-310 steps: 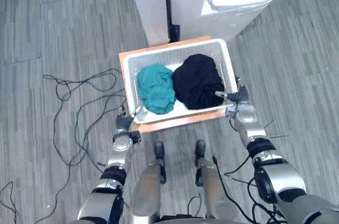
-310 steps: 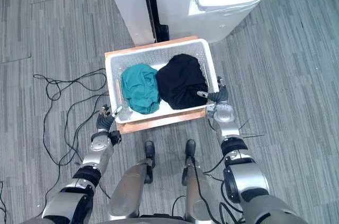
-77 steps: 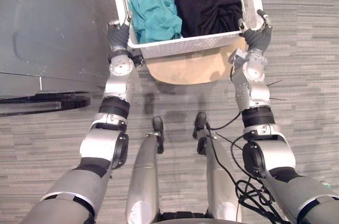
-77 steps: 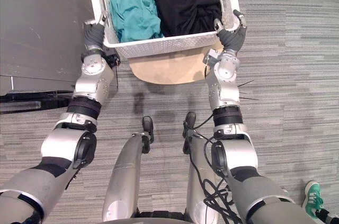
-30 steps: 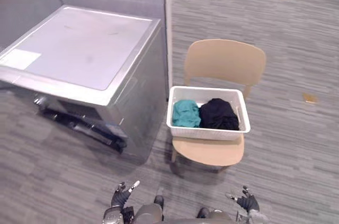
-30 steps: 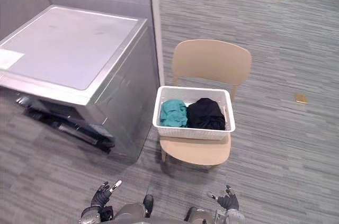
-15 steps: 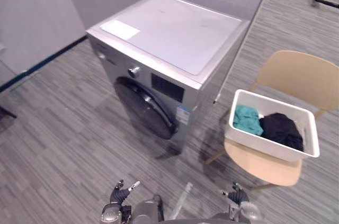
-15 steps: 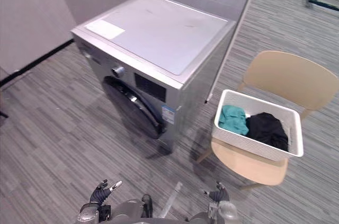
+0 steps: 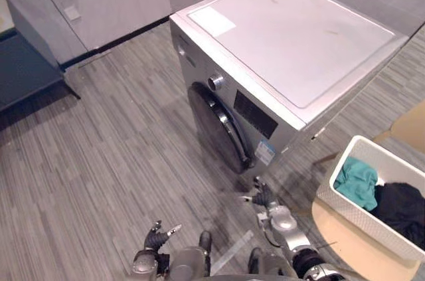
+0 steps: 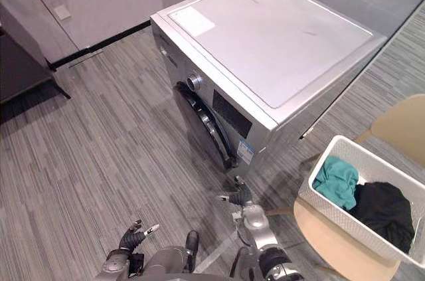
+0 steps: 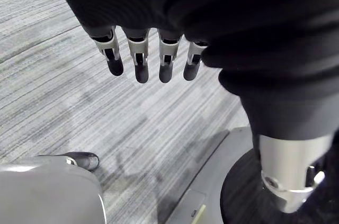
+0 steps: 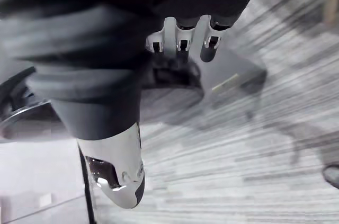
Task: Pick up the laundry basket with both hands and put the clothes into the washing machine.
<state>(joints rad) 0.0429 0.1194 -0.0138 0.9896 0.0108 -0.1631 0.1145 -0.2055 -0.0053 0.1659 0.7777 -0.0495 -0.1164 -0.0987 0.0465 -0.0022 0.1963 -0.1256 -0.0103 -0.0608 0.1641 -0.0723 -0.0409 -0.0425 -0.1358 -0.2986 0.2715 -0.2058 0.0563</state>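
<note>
"Where was the laundry basket [image 10: 345, 228]?"

"On the chair [image 10: 325, 244] beside the washing machine [image 9: 292, 48], clothes [image 10: 335, 181] inside. Left robot hand [image 9: 158, 233] and right robot hand [image 9: 263, 196] hung open, empty, before the machine."

"Easy lift?"

"Light, flexy plastic, I'd guess; take the rim at both ends. The right one had just reached toward the machine."

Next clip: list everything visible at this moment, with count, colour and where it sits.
silver front-loading washing machine: one, silver with a dark round door, ahead of the robot.
tan chair: one, tan, right of the machine.
white perforated plastic laundry basket: one, white, on the chair seat.
teal garment: one, teal, in the basket, on the side nearer the machine.
black garment: one, black, in the basket beside the teal one.
left hand: one, silver with dark tips, low on the robot's left, open, empty.
right hand: one, same colours, before the machine's front, open, empty.
</note>
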